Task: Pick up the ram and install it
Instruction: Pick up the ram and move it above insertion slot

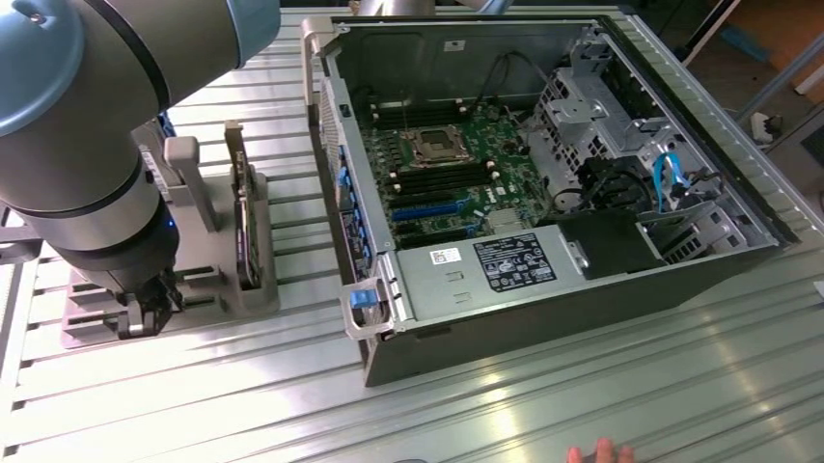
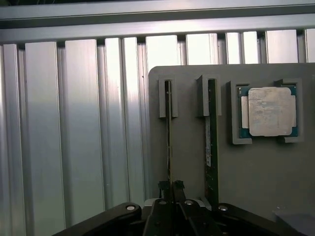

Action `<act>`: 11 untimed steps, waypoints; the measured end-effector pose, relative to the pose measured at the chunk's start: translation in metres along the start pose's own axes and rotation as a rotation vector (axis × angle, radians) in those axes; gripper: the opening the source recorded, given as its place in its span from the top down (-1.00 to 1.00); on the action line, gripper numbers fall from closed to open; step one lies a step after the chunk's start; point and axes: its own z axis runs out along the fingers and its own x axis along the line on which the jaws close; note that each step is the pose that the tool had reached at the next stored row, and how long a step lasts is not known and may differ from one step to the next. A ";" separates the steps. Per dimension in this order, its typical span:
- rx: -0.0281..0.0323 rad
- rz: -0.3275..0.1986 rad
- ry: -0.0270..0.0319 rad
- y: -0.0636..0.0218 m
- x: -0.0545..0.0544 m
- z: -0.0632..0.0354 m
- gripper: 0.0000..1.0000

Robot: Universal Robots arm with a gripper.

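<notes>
the tool (image 2: 170,189) has only a thin pinch on the ram (image 2: 168,137), so i'd worry the stick could twist or slip if it binds in its slot brackets. the tool is clenched almost fully, grasping the ram's upper edge. the ram stands on edge in the grey holder (image 2: 187,162), in the slot nearest the holder's edge that borders bare tabletop (image 2: 74,137). a second stick (image 2: 211,142) stands just beside it, and the processor (image 2: 268,110) lies past that. the open computer case (image 1: 541,174) sits well apart.
</notes>
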 end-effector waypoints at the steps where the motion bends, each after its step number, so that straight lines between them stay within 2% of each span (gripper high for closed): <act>1: -0.0001 -0.001 0.0001 0.0000 0.000 0.0000 0.76; 11: 0.0000 -0.015 0.0005 0.0000 0.000 0.0000 0.76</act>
